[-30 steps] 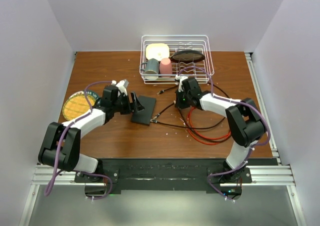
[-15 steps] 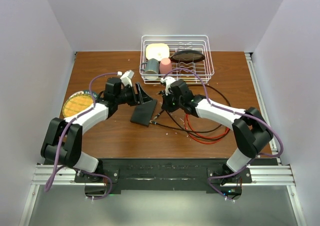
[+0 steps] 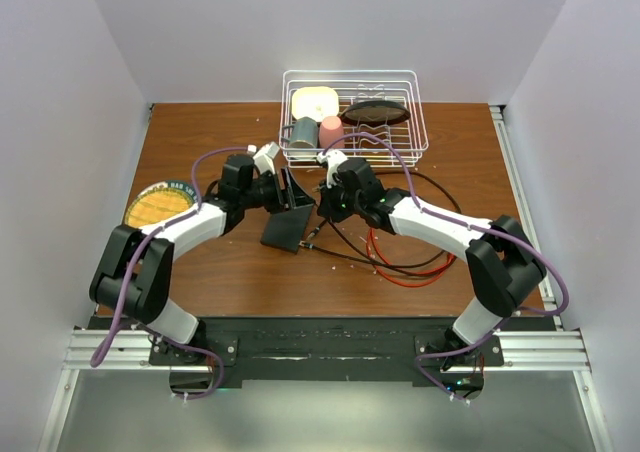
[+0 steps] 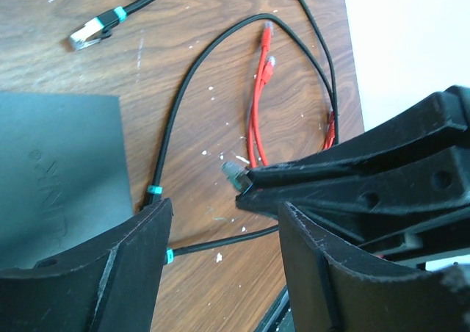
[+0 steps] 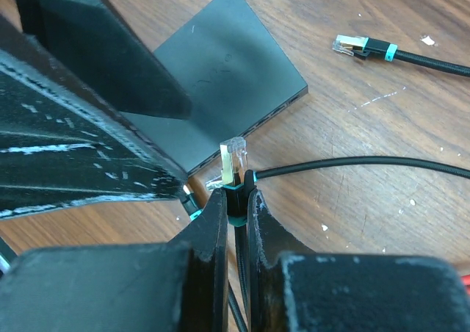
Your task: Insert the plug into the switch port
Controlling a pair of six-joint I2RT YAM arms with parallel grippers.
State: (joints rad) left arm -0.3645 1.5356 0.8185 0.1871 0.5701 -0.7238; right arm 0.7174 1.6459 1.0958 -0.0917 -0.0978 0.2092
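Note:
The switch is a thin matte-black box lying flat at mid table; it also shows in the left wrist view and the right wrist view. My right gripper is shut on the clear plug of a black cable with a teal band. It holds the plug just off the switch's right edge. The plug tip also shows in the left wrist view. My left gripper is open and empty, over the switch's far end, close beside the right gripper.
A wire dish rack with cups and dishes stands at the back. A round yellow disc lies at the left. A red cable and black cables lie right of the switch. A second loose plug lies on the wood.
My left gripper has moved right and farther back, to the switch's far end. My right gripper has carried the plug left, close to the switch.

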